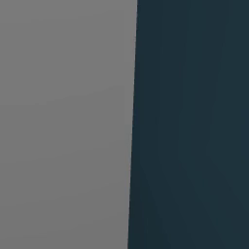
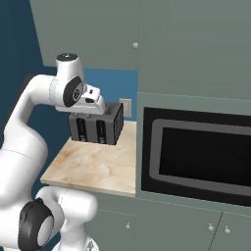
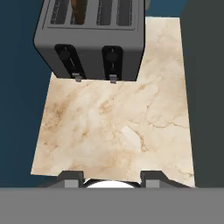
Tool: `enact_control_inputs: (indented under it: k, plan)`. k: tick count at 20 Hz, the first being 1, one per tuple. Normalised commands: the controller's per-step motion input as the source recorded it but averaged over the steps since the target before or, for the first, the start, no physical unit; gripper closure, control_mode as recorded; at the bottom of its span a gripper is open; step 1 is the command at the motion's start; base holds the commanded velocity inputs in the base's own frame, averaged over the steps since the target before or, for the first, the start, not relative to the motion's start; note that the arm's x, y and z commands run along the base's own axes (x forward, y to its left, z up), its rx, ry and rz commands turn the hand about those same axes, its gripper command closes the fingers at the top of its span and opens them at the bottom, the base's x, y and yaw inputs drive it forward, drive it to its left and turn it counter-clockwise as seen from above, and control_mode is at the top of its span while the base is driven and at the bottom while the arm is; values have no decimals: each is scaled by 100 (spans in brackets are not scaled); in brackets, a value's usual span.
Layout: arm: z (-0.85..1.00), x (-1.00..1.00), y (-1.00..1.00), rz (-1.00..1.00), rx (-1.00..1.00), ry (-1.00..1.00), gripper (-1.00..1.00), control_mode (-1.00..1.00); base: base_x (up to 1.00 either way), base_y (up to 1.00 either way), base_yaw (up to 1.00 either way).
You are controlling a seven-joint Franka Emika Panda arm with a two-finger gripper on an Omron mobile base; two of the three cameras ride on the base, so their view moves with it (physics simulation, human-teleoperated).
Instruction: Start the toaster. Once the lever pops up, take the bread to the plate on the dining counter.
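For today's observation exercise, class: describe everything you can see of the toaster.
The toaster is a dark grey, metal-looking box with four top slots. A brown slice of bread stands in one slot. Its front has two lever tracks with knobs; both levers sit low. It stands upright at the back of the marble-look counter, untouched by the gripper.

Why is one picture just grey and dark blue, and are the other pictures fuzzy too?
Left base view: two flat, featureless areas, grey and dark blue, too close to identify. Right base view: the toaster and oven look soft-edged, evenly lit. Hand view: the counter top is clearest, without glare.
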Motion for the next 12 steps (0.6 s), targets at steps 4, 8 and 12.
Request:
enact_control_inputs:
  k: [4, 8, 12]
  plan:
    - [-12, 0, 1, 0, 0, 0, -100, -100, 0, 0, 0]
    - [-15, 2, 17, 0, 0, 0, -100, -100, 0, 0, 0]
    - [-15, 11, 18, 0, 0, 0, -100, -100, 0, 0, 0]
